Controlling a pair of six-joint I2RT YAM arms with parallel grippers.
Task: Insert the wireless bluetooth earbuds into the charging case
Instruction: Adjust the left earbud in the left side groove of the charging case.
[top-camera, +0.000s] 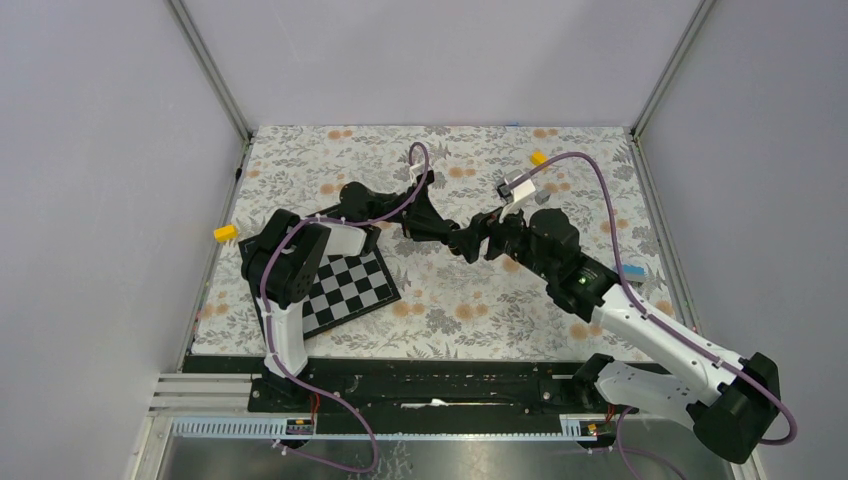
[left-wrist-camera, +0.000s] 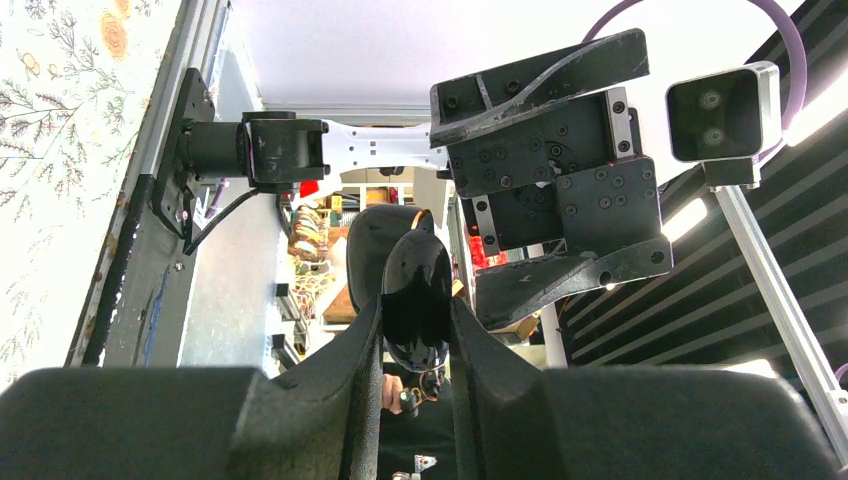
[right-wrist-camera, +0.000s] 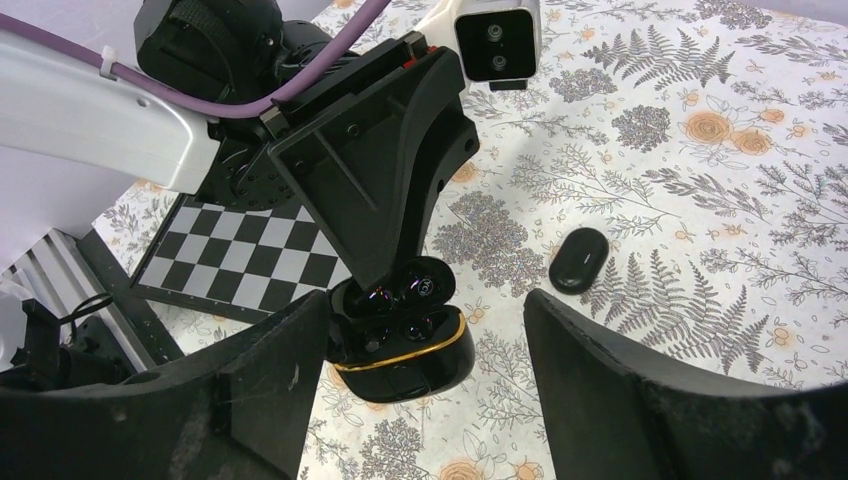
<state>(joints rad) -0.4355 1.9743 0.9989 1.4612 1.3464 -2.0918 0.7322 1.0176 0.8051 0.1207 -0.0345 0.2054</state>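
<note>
Two arms are met over the worktop. The charging case is held, lid open, in the nearly closed left jaws. Its long side lies across the gap of the right jaws, which are spread wide and empty. Glossy rounded shapes (probably the earbuds) are seen inside it.

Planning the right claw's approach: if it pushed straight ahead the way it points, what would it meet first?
Most likely the open charging case, held aloft in the left claw, straight ahead of the right claw. Depth is unclear.
</note>
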